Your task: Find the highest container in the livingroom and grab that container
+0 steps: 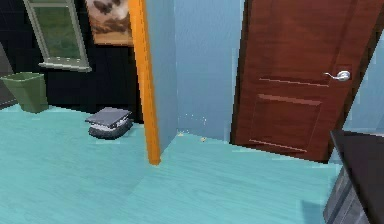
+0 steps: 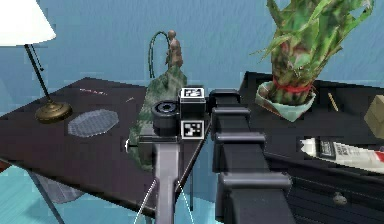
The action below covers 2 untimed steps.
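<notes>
One green vessel (image 2: 166,78) on dark tbl (image 2: 58,137), at/behind end effector (image 2: 150,126); hold status unclear.

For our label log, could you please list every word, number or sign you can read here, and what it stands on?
None can be read.
Flat white packet on the dark cabinet: dark print, too blurred.
Faint reddish marks on the dark tabletop: too small.
Two white squares at the dark arm's end: black marks, no words.
</notes>
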Motion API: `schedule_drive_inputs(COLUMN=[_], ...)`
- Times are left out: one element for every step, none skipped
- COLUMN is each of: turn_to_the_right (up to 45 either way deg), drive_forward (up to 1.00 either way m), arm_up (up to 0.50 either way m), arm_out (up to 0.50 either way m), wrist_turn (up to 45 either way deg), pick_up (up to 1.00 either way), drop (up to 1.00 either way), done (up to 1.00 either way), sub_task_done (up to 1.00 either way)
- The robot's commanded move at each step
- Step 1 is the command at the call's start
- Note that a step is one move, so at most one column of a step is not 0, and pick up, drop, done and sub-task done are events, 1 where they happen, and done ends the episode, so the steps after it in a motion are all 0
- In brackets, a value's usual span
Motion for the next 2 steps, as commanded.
schedule_drive_inputs(turn_to_the_right=[0.0,0.0], drive_forward=[0.0,0.0], arm_up=[0.0,0.0], arm_out=[0.0,0.0], wrist_turn=[45.0,45.0], pick_up=[0.0,0.0], drop=[0.0,0.0], done=[0.0,0.0], sub_task_done=[0.0,0.0])
